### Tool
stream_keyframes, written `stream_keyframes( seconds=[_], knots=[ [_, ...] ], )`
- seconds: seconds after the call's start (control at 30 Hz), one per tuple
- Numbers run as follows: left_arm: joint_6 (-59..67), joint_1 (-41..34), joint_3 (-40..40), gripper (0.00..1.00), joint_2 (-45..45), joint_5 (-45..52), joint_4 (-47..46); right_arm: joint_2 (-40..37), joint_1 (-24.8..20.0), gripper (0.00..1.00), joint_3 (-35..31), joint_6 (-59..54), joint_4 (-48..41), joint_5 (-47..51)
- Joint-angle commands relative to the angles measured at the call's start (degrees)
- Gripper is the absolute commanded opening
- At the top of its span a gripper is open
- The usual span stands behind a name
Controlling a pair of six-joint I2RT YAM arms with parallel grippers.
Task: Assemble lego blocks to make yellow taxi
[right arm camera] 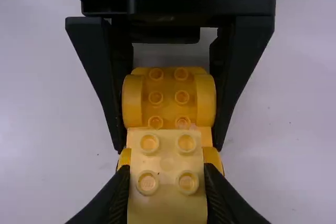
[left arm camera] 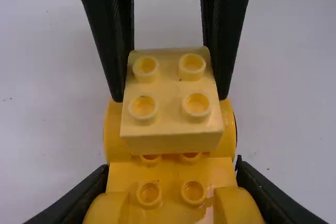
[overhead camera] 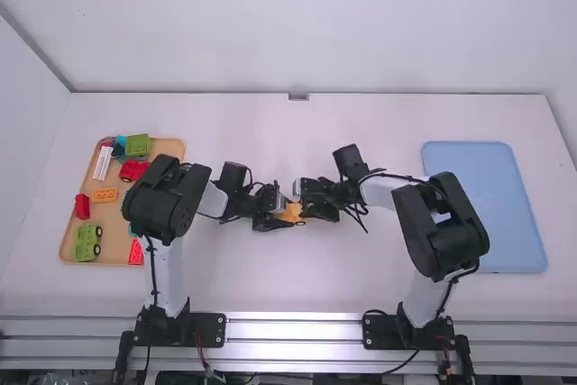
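L fingers (overhead camera: 285,215) clamped on yellow chassis (left arm camera: 170,178), R fingers (overhead camera: 304,208) on pale blk (left arm camera: 170,90); chassis long axis L-to-R.

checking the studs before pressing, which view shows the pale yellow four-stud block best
The left wrist view: the block shows its studded top and one side. The right wrist view also shows four studs, but its bottom edge cuts the block off. In the high view it blends into a small yellow patch.
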Motion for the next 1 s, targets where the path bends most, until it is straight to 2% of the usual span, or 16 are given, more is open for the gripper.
stream_keyframes(
  seconds=[0.0, 0.3, 0.43, 0.5, 0.6, 0.77, 0.97],
  knots=[
    [-0.9, -0.4, -0.5, 0.36, 1.3, -1.8, -1.6, -1.2, -0.2, 0.22, -0.5, 0.3, -0.4, 1.4],
    [1.3, -0.4, -0.5, 0.36, 1.3, -1.8, -2.4, -1.2, 0.5, 0.23, -0.5, 0.3, -0.5, 2.8],
    [1.3, -0.4, -0.5, 0.38, 1.3, -1.8, -2.4, -1.2, 0.5, 0.39, -0.5, 0.4, -0.5, 2.6],
    [1.3, -0.4, -0.5, 0.38, 1.3, -1.8, -2.4, -1.2, 0.5, 0.51, -0.5, 0.3, -0.4, 2.2],
    [1.3, -0.4, -0.5, 0.38, 1.3, -1.8, -2.4, -1.2, 0.5, 0.56, -0.5, 0.3, -0.1, 0.8],
    [1.3, -0.4, -0.5, 0.39, 1.3, -2.1, -2.4, -1.4, -0.7, 0.55, -0.5, -0.1, -0.8, -1.1],
    [1.3, -0.3, -0.4, 0.39, 1.3, -2.1, -2.3, -2.3, -4.4, 0.48, -0.5, -7.3, -6.1, -7.6]
  ],
)
